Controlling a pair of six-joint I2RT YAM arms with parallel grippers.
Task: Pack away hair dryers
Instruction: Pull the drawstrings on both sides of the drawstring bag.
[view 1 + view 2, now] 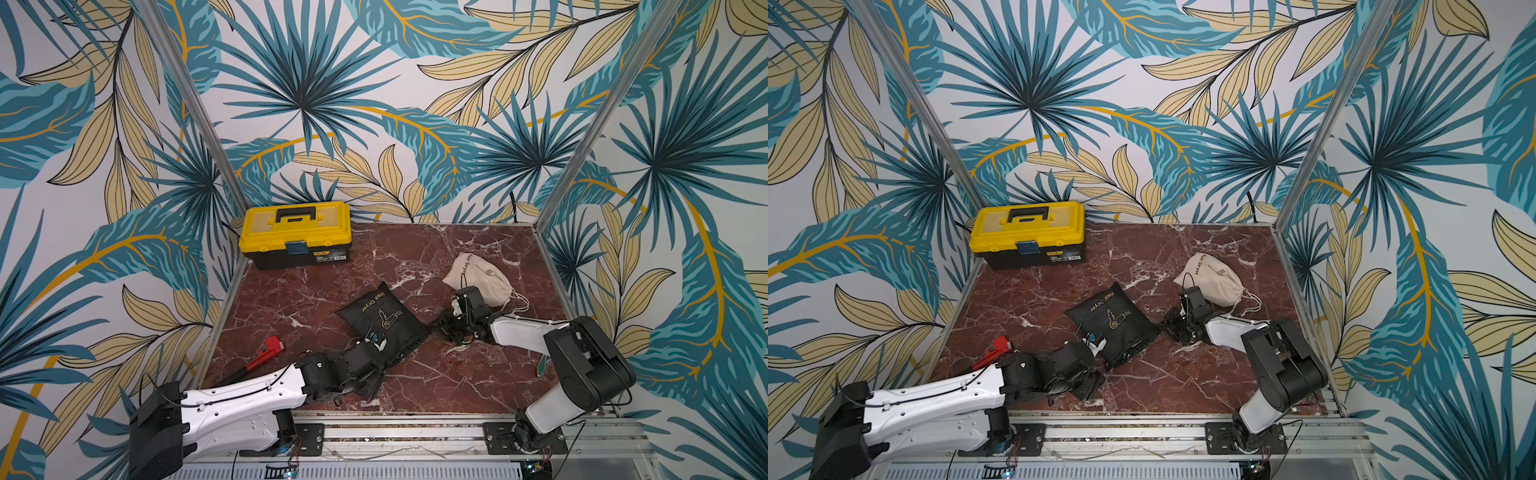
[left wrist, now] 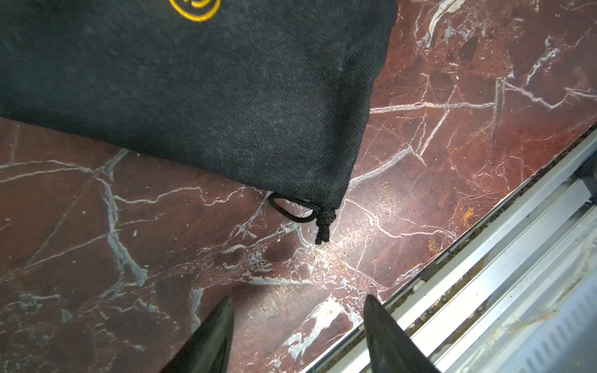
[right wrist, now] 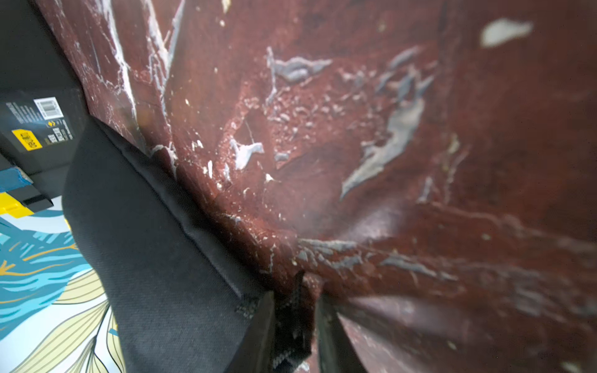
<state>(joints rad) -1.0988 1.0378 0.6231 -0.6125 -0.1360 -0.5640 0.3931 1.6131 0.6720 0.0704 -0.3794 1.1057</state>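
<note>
While right gripper (image 3: pixel 295 302) pinches cord (image 3: pixel 292 318) at black bag (image 1: pixel 382 320) corner, left gripper (image 2: pixel 297 300) gapes empty near knotted drawstring (image 2: pixel 318 222): pull both evenly apart. Hair dryers unseen, presumably bagged.

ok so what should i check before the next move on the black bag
1. Left hand open: ok, fingers apart with nothing between them.
2. Left hand lined up on the black bag's drawstring knot: not ok, the knot lies ahead of the fingers, not between them.
3. Right hand on a cord: a black cord sits between its fingers at the bag's corner; whether the grip is firm, cannot tell.
4. Black bag's mouth drawn shut: cannot tell.
5. Hair dryers inside the bags: cannot tell, none is visible.
</note>
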